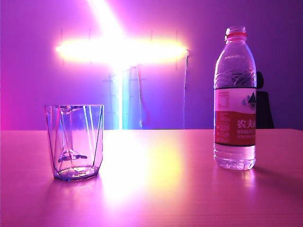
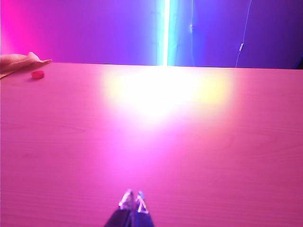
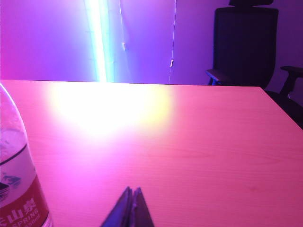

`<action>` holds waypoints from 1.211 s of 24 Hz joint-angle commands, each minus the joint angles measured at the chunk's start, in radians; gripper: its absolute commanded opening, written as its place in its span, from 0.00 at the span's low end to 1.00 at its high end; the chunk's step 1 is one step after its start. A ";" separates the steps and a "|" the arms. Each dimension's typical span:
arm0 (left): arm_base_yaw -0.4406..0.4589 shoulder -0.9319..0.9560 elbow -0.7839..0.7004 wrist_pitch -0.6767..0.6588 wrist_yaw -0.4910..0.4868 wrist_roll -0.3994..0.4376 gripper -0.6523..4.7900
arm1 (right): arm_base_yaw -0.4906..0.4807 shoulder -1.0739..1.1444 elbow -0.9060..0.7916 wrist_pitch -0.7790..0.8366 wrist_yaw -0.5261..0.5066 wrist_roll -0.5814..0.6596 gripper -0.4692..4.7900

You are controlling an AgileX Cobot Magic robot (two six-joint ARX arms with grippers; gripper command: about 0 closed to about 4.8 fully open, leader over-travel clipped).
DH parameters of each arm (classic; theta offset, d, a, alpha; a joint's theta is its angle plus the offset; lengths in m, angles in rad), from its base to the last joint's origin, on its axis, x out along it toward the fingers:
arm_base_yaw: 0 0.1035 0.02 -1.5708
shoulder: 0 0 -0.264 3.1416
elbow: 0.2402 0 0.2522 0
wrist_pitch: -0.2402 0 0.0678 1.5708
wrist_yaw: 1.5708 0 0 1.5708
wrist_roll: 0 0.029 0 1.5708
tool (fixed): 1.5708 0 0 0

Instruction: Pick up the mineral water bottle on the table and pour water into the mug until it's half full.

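1. The mineral water bottle (image 1: pixel 235 99) stands upright on the table (image 1: pixel 189 189), at about 3 o'clock from the table's middle in the exterior view. Its cap is off, and the red neck ring shows.
2. The mug (image 1: pixel 74 141) stands upright at about 9 o'clock, well apart from the bottle. It appears nearly empty.
3. The left gripper (image 2: pixel 132 202) hangs low over bare tabletop, its two fingertips pressed together, holding nothing.
4. The right gripper (image 3: pixel 132 197) also sits low over the table with its jaws closed tight and empty; the bottle (image 3: pixel 16 179) stands just beside it.
5. In the left wrist view, a small red cap (image 2: pixel 38 74) lies near the table's far edge, beside a crumpled cloth lying there.
6. A dark office chair (image 3: pixel 244 45) stands behind the table, and a bright light strip (image 1: pixel 120 49) glows on the wall.
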 commanded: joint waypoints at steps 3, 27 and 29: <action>0.001 0.002 0.004 0.013 0.004 -0.003 0.12 | 0.000 -0.002 -0.005 0.018 0.001 0.001 0.08; -0.779 0.074 0.004 0.013 -0.038 -0.002 0.12 | 0.001 0.016 0.089 0.121 -0.254 0.313 0.19; -0.779 0.074 0.004 0.013 -0.042 -0.003 0.12 | 0.001 0.035 0.122 0.123 -0.277 0.375 0.42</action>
